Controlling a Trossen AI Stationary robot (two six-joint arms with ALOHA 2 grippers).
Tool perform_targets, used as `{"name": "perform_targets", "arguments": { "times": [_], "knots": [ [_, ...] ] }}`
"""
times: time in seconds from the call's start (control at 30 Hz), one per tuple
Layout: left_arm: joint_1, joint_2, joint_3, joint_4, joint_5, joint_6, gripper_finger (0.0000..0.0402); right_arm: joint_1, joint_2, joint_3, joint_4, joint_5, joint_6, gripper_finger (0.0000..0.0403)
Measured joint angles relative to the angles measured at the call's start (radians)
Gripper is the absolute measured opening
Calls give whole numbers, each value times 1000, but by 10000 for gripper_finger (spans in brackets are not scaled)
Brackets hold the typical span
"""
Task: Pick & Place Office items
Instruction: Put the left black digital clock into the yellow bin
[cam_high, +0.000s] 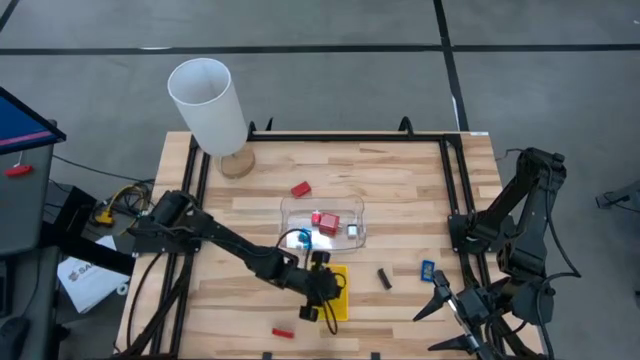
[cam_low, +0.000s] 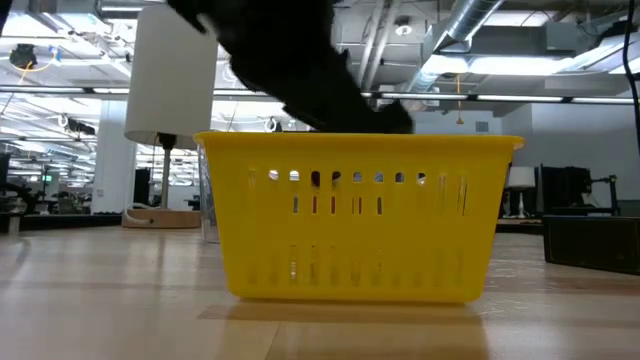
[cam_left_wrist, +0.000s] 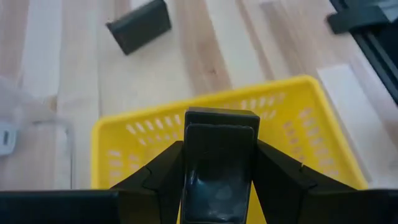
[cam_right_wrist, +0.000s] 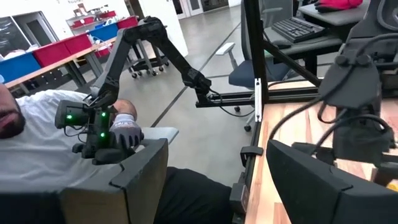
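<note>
- A black rectangular piece (cam_left_wrist: 219, 163) sits clamped between the two dark fingers of the left gripper (cam_left_wrist: 217, 186), seen near the bottom centre of the left wrist view, directly above the yellow tray (cam_left_wrist: 311, 124).
- In the high view the left gripper (cam_high: 322, 285) is at lower centre of the frame, over the yellow tray (cam_high: 341, 300), with its arm stretching in from the left edge of the table (cam_high: 400, 170).
- In the low view the yellow tray (cam_low: 350, 220) fills the middle of the frame, and the dark arm reaches down to its rim from the upper left.
- Just above the yellow tray in the high view lies a clear plastic tray (cam_high: 290, 212) holding a red block (cam_high: 324, 219), a blue-and-white bit (cam_high: 304, 238) and a small pale piece (cam_high: 353, 230).
- Another red block (cam_high: 300, 188) lies on the table above the clear tray, apart from it.
- A thin red stick (cam_high: 283, 332) lies at lower centre, left of the yellow tray.
- A black bit (cam_high: 384, 278) lies to the right of the yellow tray, and a blue bit (cam_high: 427, 268) lies further right.
- A tall white cylinder (cam_high: 207, 105) stands on a round wooden base at the upper left corner of the table.
- The right gripper (cam_high: 450, 315) waits at the lower right of the high view, its fingers spread wide.
- In the right wrist view a person's gloved hand (cam_right_wrist: 124, 134) holds a dark device at the left of the frame.
</note>
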Motion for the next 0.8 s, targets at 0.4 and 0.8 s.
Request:
{"name": "perform_targets", "arguments": {
  "times": [0.4,0.8],
  "knots": [
    [46,1,0,-17,-5,-10,156,0,0,0,-1,0,3,265],
    [44,1,-1,-44,11,-48,169,12,0,0,-1,0,3,265]
  ]
}}
